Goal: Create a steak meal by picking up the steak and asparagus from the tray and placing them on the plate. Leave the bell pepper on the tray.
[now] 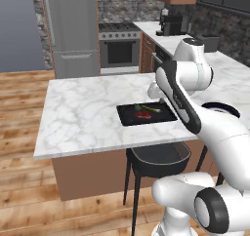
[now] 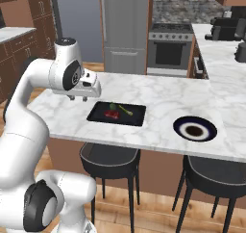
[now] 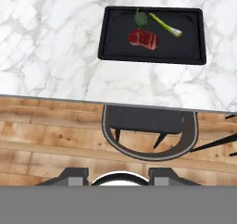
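Black tray (image 3: 190, 42) flat on the marble bench (image 3: 51, 42), near the front edge, long side running along that edge. On the tray: steak (image 3: 143, 39) lying flat around the middle, a red slab with darker patches. Just behind it, bell pepper (image 3: 140, 18), small, dark green, close to the far rim. Beside the pepper, asparagus (image 3: 165, 25), thin and pale, lying at a slant with one end near the pepper and the other pointing away toward the tray's right half. All three apart from one another, none touching as far as can be told.

From the right base view, same tray (image 2: 134, 116) with steak (image 2: 112, 114), pepper (image 2: 112, 106) and asparagus (image 2: 126, 110) on it. Plate (image 2: 185, 122) well off to the right on the same bench, dark rim, nothing on it. From the left base view, tray (image 1: 128, 115) partly behind the white arm, steak (image 1: 143, 114) and asparagus (image 1: 152, 109) showing; plate (image 1: 229, 107) peeking out behind the arm.

Gripper (image 2: 79, 97) up above the bench's front edge, left of the tray, holding nothing. In the hand view, gripper (image 3: 118, 172) looking down past the bench edge at a dark stool (image 3: 149, 121) and wooden floor (image 3: 46, 144); fingertips (image 3: 74, 173) set wide apart.
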